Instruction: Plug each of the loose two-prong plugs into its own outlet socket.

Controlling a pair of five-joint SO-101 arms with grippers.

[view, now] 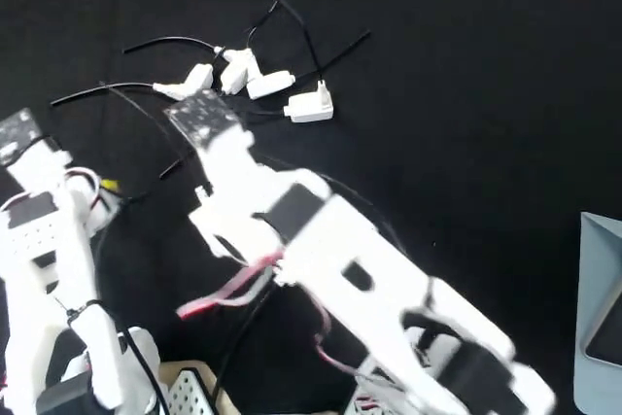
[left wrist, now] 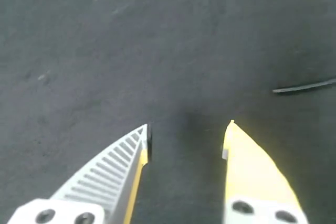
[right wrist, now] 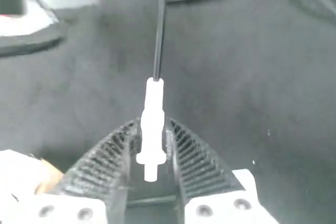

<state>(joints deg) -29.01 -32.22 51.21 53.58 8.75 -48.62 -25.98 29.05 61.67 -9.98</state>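
At the far middle of the table (view: 466,94), a cluster (view: 270,84) of plugs and sockets side by side, cords trailing outward. Just before it, the right gripper (right wrist: 152,129), a plug (right wrist: 152,103) between its fingers. Left of that arm, the left gripper (left wrist: 186,140) over bare table. At the right edge, a bin (view: 601,308), well apart.

Black table (view: 486,94), grey-blue bin (view: 595,279)

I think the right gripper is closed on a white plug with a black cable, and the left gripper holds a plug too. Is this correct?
Not quite. The left gripper is open and empty, as the left wrist view shows. The right gripper is indeed shut on the white plug with its black cable.
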